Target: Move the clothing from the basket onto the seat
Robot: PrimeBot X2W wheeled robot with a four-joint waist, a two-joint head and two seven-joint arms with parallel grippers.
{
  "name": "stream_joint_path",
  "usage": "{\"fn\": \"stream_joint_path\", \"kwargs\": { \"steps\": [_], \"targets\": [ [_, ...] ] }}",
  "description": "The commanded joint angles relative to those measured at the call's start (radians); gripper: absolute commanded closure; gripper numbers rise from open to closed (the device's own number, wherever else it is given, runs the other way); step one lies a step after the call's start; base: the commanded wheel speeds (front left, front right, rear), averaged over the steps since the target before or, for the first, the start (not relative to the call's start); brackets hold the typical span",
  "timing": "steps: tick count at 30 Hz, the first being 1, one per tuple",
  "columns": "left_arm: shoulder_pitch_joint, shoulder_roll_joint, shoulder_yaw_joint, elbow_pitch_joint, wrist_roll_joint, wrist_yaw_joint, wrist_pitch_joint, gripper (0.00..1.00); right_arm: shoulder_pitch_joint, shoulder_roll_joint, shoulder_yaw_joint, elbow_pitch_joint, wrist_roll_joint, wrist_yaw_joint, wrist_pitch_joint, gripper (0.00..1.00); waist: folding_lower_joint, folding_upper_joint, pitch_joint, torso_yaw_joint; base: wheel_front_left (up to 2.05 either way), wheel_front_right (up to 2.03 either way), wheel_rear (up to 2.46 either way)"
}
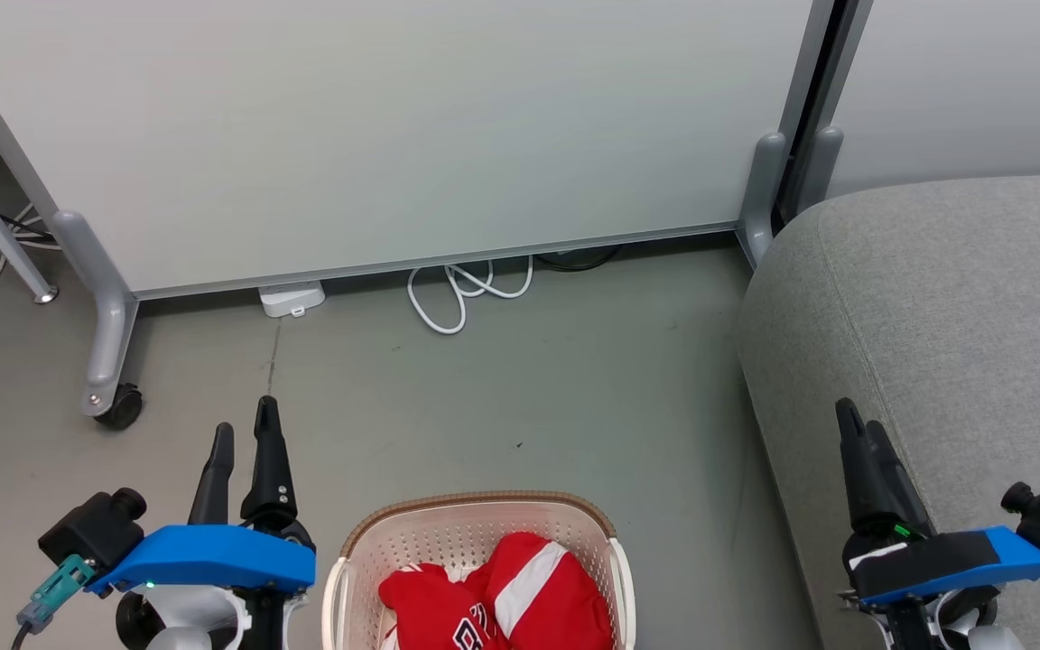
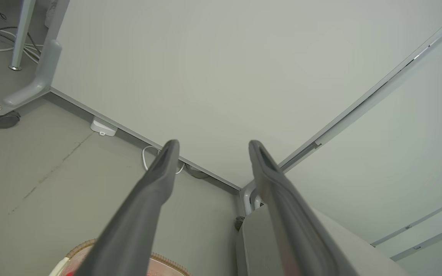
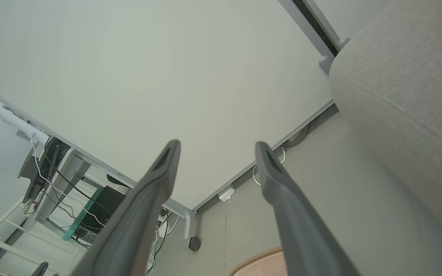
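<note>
Head view, clothing [image 1: 520, 591] in basket [image 1: 448, 539], wrist views, spread jaws, perhaps rim [image 3: 255, 259]

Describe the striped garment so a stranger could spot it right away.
Left of the grey sofa, a cream basket with a brown rim stands on the floor. Inside, toward the sofa, lies the red garment with broad white stripes; its red neighbour bears letters instead.

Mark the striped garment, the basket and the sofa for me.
striped garment [image 1: 533, 582]: head view, on its white stripe.
basket [image 1: 475, 534]: head view, on its perforated far wall.
sofa [image 1: 935, 307]: head view, on its grey top surface.
</note>
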Motion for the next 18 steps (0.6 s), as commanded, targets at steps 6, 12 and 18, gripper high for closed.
{"fn": "stream_joint_path", "kwargs": {
  "steps": [6, 12, 18],
  "targets": [
    [-0.033, 0.018, -0.037, -0.002, 0.109, 0.02, -0.028, 0.0, -0.031, -0.007, 0.02, 0.003, -0.122, 0.003, -0.027, 0.0, -0.0001, 0.0, 0.001, 0.001, 0.0, 0.0, 0.0],
    [-0.039, 0.028, -0.064, 0.003, 0.182, 0.032, -0.046, 0.0, -0.036, -0.008, 0.031, 0.011, -0.201, 0.003, -0.045, 0.0, -0.0001, 0.0, 0.003, 0.002, 0.0, 0.0, 0.0],
    [-0.043, 0.034, -0.087, 0.005, 0.248, 0.04, -0.063, 0.0, -0.039, -0.008, 0.04, 0.015, -0.27, 0.003, -0.062, 0.0, -0.0001, 0.0, 0.004, 0.002, 0.0, 0.0, 0.0]
  ]
}}
